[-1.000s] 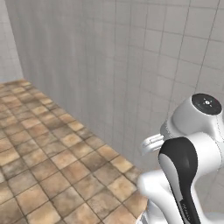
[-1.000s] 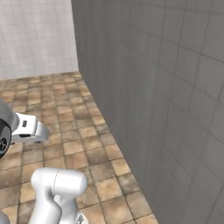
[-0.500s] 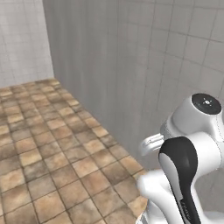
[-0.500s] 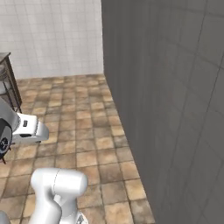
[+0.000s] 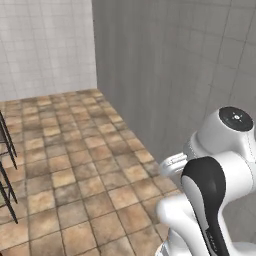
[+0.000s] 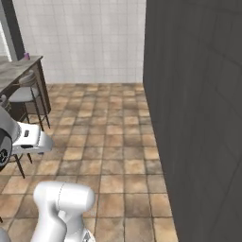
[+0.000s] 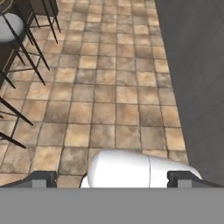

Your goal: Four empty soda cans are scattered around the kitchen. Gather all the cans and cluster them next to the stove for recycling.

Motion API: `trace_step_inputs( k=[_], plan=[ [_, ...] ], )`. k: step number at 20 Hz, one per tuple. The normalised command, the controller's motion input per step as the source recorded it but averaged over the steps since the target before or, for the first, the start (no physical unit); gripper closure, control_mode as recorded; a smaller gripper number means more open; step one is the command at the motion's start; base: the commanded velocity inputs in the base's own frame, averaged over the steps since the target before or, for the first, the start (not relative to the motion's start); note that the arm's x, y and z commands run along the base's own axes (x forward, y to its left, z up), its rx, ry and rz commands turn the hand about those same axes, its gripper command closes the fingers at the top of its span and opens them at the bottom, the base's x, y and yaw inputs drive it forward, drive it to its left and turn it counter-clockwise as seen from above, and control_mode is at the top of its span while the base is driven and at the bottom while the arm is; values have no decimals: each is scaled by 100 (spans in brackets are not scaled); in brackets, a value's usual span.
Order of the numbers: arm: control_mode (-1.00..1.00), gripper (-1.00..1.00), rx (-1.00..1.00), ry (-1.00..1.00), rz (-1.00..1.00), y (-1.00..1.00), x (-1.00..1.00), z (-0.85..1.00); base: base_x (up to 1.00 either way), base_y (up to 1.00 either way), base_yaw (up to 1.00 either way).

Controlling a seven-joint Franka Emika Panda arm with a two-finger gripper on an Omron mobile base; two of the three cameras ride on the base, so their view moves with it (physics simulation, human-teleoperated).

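My gripper (image 7: pixel 113 178) is open, with its two dark fingertips (image 7: pixel 43 178) set wide apart and nothing between them. It points down at brown floor tiles (image 7: pixel 109 87). A small pink-purple thing (image 6: pixel 26 56), perhaps a soda can, stands on the grey counter (image 6: pixel 16 71) at the far left of the right base view. It is too small to tell more. The stove is out of view.
A dark grey wall (image 6: pixel 198 118) runs along my right side and meets a white tiled wall (image 6: pixel 80 38) at the back. Stools with thin black legs (image 7: pixel 26 43) stand by the counter on the left. One stool (image 6: pixel 21 94) is close to my arm. Stool legs (image 5: pixel 6 165) cross the left edge.
The whole picture has slid to the right in both base views, so the base has turned left. The counter and stools have come into sight. The gripper stays open.
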Motion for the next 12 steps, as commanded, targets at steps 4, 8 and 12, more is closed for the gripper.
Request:
trace_step_inputs(
  k=[4, 8, 12],
  plan=[
    [100, -100, 0, 0, 0, 0, 0, 0, 81, -25, 35],
    [100, -100, 0, 0, 0, 0, 0, 0, 75, -39, 38],
    [100, -100, 0, 0, 0, 0, 0, 0, 69, -39, 39]
  ],
)
